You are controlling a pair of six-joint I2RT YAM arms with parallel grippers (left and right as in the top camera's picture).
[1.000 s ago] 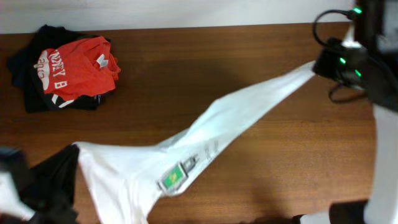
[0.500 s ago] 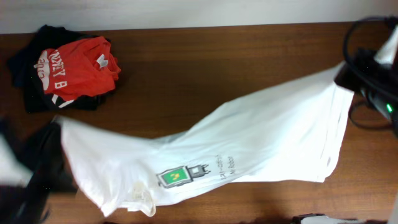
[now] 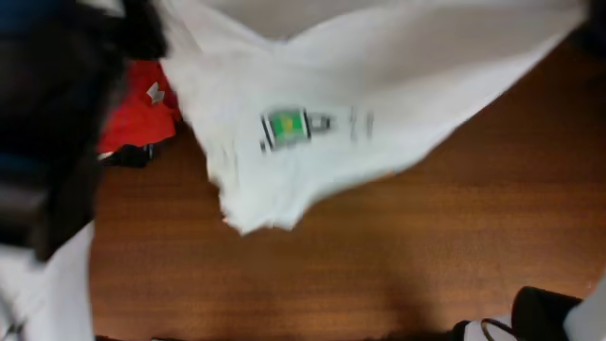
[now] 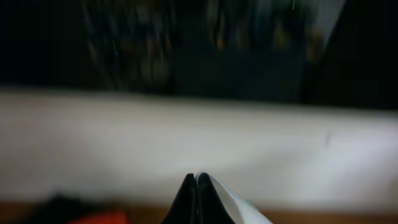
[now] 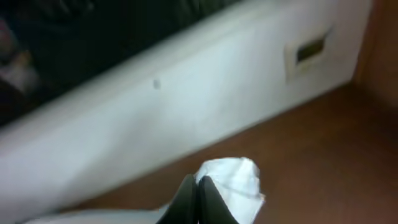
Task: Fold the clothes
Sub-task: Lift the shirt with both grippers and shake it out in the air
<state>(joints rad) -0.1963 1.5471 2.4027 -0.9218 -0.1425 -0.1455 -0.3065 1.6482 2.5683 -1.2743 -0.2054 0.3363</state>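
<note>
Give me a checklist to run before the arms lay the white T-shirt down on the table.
1. Left gripper shut on the white T-shirt: ok, fingers closed with white fabric pinched.
2. Right gripper shut on the shirt: ok, a white corner bunches at its tips.
3. Shirt spread out: ok, it stretches wide in the overhead view, green print facing up.
4. Lower edge hanging even: cannot tell, the image is blurred.
5. Table beneath the shirt free: cannot tell, the cloth hides it.
6. Red shirt out of the way: cannot tell, it is partly hidden.
</note>
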